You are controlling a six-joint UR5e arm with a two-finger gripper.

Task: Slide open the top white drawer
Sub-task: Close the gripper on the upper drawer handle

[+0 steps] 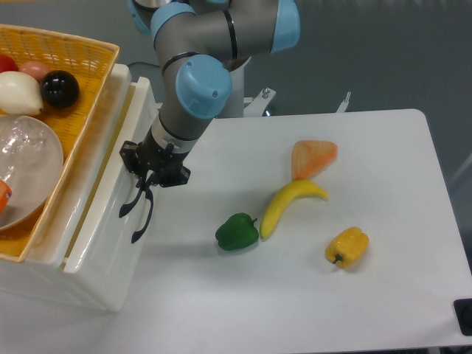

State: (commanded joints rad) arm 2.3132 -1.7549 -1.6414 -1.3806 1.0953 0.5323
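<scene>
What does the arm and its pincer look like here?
Grey tubular arm segments with light-blue round joint caps. A black ribbed wrist collar leads into a black two-finger pincer with short fingers. No loose cables or readable markings are visible.
</scene>
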